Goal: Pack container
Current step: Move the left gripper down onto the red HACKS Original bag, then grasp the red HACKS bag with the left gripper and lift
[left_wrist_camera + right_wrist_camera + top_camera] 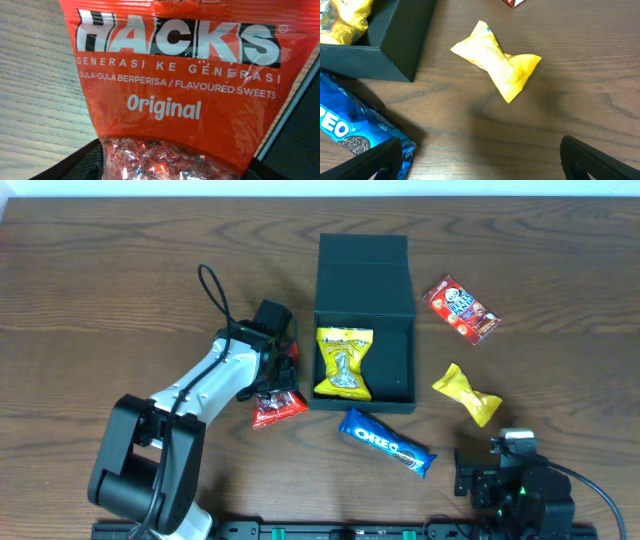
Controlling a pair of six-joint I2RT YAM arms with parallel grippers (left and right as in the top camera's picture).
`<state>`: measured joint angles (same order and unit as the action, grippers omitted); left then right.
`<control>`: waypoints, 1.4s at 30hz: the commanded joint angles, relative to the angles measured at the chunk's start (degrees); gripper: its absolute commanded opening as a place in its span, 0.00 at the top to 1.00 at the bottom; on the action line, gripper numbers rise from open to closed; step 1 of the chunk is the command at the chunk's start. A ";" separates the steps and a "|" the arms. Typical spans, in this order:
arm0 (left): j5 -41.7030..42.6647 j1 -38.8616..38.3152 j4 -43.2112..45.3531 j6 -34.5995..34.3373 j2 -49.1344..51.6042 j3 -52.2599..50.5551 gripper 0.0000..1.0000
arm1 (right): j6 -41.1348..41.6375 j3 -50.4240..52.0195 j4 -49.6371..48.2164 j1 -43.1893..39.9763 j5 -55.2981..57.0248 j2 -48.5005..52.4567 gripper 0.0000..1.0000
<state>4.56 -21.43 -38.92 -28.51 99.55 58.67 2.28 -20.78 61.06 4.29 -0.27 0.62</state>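
Note:
The container (398, 330) is a dark teal box with its lid (362, 258) flipped open at the back. A yellow snack packet (344, 363) lies inside it, also seen in the right wrist view (342, 17). My left gripper (283, 372) is just left of the container and closing on a red Hacks sweets packet (275, 406). That packet (175, 85) fills the left wrist view, its clear lower end between the fingers (175, 167). My right gripper (497, 470) is open and empty near the front right, over bare wood (480, 160).
A blue Oreo packet (386, 441) lies in front of the container, and its end shows in the right wrist view (355, 130). A yellow twisted packet (466, 392) (497, 57) lies right of the container. A red snack packet (460, 309) lies at the back right.

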 commanded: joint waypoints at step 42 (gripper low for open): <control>-0.07 0.00 0.24 0.24 0.50 -0.44 0.66 | -0.66 0.33 0.44 -0.94 -0.22 -0.28 0.01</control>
<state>4.56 -21.43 -38.70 -28.49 99.55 58.67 2.28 -20.78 61.04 4.29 -0.27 0.62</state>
